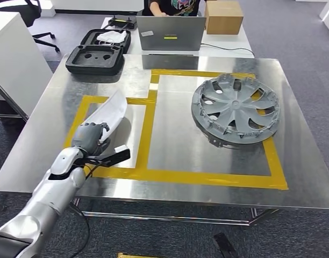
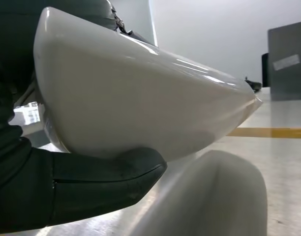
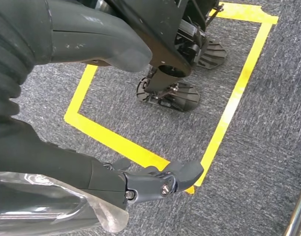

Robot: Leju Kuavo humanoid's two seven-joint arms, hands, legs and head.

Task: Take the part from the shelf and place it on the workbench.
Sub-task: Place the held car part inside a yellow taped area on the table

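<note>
Steel bench (image 1: 187, 156), brushed and shiny, carries yellow tape (image 1: 203, 177) laid out in rectangles. Left hand (image 1: 88, 137) grips the part (image 1: 108, 113), a smooth glossy white curved shell tapering to a point, low over the left taped box; its thumb (image 2: 104, 184) presses the part's underside. Grey plastic hubcap (image 1: 236, 110), spoked and round, lies in the right box. Black foam case (image 1: 99, 51) holds something white. Right hand (image 3: 86, 108) hangs open above grey carpet.
</note>
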